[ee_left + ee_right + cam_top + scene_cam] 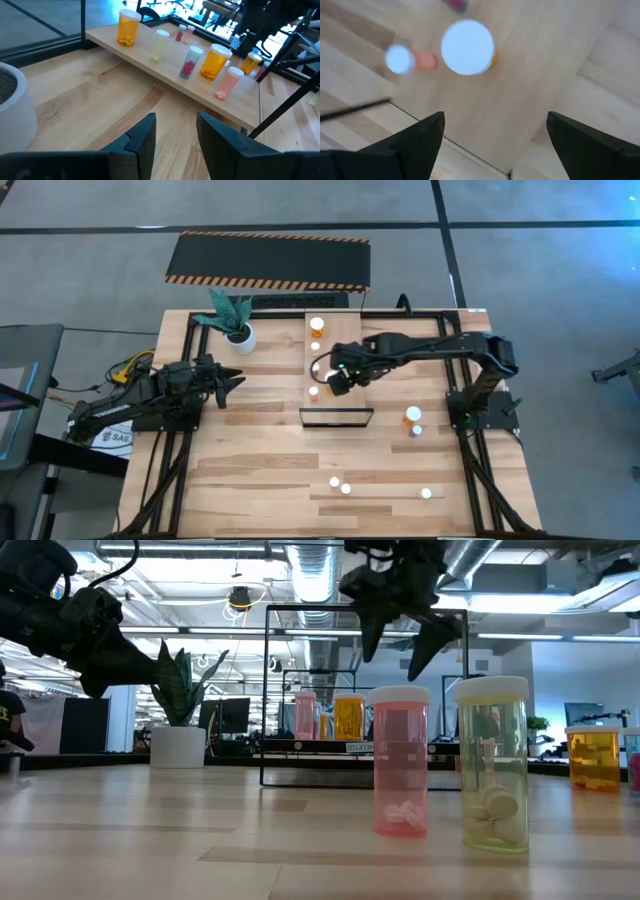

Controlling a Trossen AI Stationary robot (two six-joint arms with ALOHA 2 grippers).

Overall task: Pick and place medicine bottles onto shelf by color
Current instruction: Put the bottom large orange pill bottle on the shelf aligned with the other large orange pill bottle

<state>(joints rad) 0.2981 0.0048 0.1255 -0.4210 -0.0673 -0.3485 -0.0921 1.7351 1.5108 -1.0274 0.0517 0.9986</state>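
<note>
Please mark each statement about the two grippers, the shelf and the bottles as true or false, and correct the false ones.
1. The right gripper is above the shelf with its fingers spread open. True.
2. The right gripper holds an orange bottle. False: nothing is between its fingers; a white-capped orange bottle stands on the shelf below it.
3. The left gripper is near the potted plant, away from the shelf. True.
4. The shelf holds no bottles. False: several stand on it, among them an orange bottle and a pink one.
5. Some bottles stand on the table, off the shelf. True: a pink bottle and a yellowish bottle.
</note>
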